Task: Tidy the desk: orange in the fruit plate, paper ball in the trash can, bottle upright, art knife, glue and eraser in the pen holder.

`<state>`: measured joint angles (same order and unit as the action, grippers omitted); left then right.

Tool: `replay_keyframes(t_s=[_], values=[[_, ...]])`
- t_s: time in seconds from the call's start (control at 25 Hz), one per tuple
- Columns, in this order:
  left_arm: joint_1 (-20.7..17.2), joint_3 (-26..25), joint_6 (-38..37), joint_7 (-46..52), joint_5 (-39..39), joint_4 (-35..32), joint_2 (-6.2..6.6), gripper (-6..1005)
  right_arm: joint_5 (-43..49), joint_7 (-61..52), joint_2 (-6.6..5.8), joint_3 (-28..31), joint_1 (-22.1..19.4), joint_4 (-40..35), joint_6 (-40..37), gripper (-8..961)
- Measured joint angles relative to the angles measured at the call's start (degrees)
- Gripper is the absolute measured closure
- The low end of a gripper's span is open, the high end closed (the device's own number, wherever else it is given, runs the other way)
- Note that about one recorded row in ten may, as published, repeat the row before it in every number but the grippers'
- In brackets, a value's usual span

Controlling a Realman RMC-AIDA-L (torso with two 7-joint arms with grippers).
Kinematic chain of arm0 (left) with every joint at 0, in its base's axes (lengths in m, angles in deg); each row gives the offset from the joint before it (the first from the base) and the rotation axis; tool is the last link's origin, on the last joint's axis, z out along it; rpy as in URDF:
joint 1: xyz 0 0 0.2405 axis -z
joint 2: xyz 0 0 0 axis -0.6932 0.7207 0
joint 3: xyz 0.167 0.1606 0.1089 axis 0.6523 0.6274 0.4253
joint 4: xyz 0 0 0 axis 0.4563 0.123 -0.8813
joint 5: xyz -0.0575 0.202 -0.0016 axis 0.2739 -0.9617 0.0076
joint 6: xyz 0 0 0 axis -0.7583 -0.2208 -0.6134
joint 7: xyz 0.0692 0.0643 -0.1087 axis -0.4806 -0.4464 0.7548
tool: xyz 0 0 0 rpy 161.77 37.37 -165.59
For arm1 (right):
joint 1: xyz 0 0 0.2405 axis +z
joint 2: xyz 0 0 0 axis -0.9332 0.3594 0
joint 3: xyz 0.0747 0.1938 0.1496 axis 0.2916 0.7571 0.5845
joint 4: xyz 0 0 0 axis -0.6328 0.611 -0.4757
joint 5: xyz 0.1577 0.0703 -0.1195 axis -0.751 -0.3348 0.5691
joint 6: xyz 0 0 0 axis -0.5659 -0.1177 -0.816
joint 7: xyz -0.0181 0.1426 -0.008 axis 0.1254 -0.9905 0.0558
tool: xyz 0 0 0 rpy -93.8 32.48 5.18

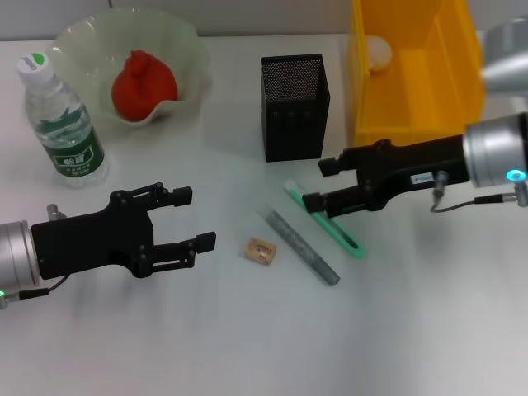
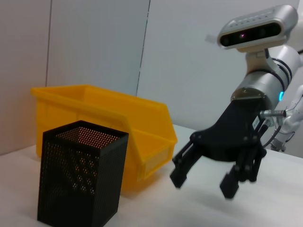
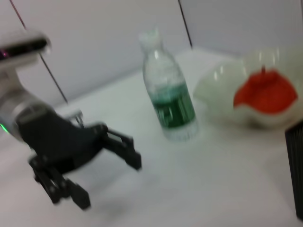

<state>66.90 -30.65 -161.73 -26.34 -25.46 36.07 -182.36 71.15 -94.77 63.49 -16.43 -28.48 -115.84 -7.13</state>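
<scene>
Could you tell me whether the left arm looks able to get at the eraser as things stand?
Probably yes: the left end effector is open, and only bare desk lies between it and the eraser.

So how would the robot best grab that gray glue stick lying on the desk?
Probably from straight above, at the middle of the glue stick, fingers closing across its narrow width. It lies flat and slanted, with the green art knife alongside, so the middle looks like the clearest spot. The open right gripper is nearest.
</scene>
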Motion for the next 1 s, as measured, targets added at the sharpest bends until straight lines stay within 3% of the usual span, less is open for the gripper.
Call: replay_keyframes(t_s=[0.24,0.32,0.52,1.0], values=[[-0.23,0.04,0.17,0.86,0.0,-0.01,0.16,198,8.91,-9.45,1.23,-4.8,3.97,-2.75,2.66,163],[-0.26,0.04,0.19,0.86,0.0,0.0,0.17,198,9.89,-12.68,1.43,-9.07,5.12,-2.98,5.7,167],[-0.27,0.04,0.19,0.83,0.0,0.0,0.18,198,9.89,-15.84,1.56,-14.65,6.08,-3.47,9.77,177],[-0.25,0.04,0.13,0.74,-0.59,-0.01,0.2,198,9.48,-15.99,2.06,-19.7,5.79,-4.31,15.18,200]])
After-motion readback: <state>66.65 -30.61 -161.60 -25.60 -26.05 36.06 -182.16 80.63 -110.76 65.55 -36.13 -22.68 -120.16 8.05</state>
